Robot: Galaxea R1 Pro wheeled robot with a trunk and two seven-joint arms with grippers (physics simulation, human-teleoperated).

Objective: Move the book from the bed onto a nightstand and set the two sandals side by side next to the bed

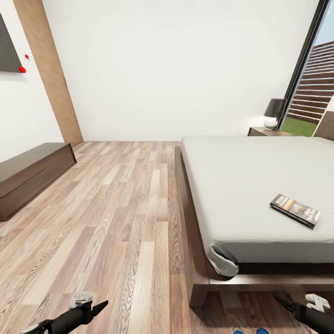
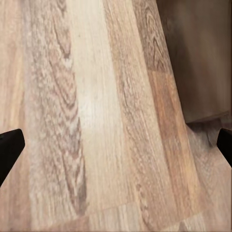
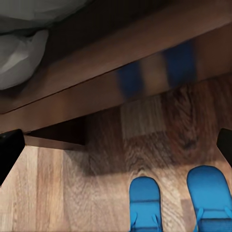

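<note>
The book (image 1: 295,210), dark with an orange band, lies flat on the grey mattress of the bed (image 1: 250,176), near its foot end. A dark nightstand (image 1: 266,131) stands beyond the bed's far side. Two blue sandals (image 3: 145,203) (image 3: 209,195) lie side by side on the floor just in front of the bed frame (image 3: 145,63); their tips also peek in at the head view's lower edge (image 1: 239,331). My right gripper (image 3: 116,150) (image 1: 285,304) hangs open above them, holding nothing. My left gripper (image 2: 116,145) (image 1: 99,306) is open over bare planks.
A black-shaded lamp (image 1: 274,112) sits on the nightstand, by a tall dark-framed window (image 1: 301,69). A long low dark cabinet (image 1: 28,176) runs along the left wall. Wood-plank floor (image 1: 120,208) stretches between the cabinet and the bed.
</note>
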